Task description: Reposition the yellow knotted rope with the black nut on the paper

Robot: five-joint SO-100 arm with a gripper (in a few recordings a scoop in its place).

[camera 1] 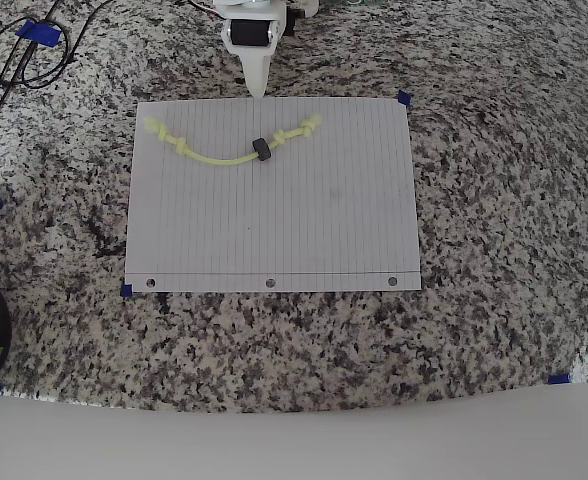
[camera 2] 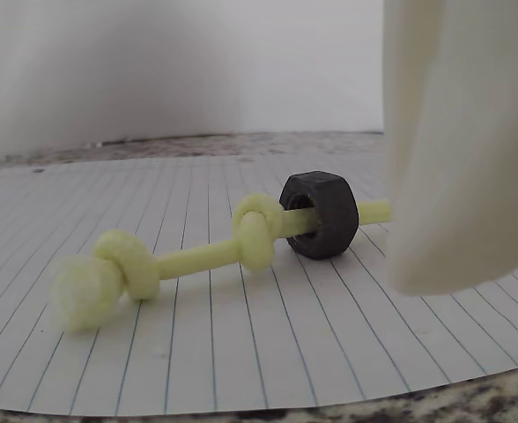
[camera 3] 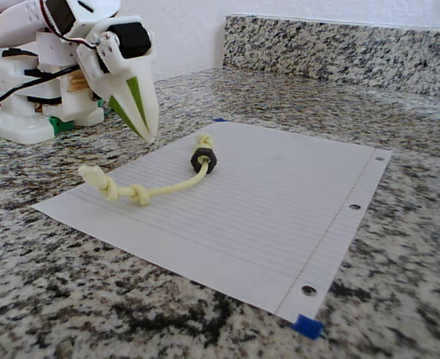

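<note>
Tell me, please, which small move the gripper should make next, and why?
Probably lower and advance toward the black nut. The gripper hangs closed-looking at the paper's far edge, holding nothing, while the yellow knotted rope lies untouched just ahead, the nut threaded on it.

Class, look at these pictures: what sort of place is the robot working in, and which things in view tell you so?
Probably a kitchen or workroom counter used as a test bench: a speckled granite countertop with a matching backsplash, and a lined paper marked at its corners with blue tape.
</note>
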